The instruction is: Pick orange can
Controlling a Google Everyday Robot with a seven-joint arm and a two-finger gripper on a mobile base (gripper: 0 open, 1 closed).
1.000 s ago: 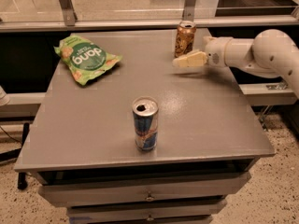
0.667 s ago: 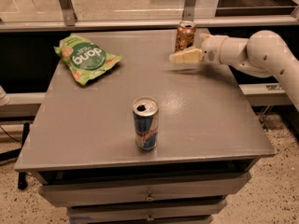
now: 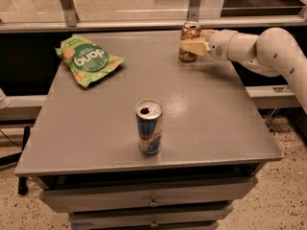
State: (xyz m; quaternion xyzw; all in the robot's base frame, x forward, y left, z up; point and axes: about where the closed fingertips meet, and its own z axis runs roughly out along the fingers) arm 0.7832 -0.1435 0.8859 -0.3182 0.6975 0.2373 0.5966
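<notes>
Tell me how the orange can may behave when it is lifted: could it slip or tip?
The orange can looks smooth and rigid, so it may slip. Standing upright and tall, it could tip and roll if nudged. The gripper is at its mid-height, which should limit tipping.

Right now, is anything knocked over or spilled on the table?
Nothing stands out. The orange can stands upright at the far edge with the gripper at it, the blue can stands upright near the front, and the green bag lies flat.

Grey drawer table (image 3: 216, 119) on speckled floor (image 3: 288, 195)
</notes>
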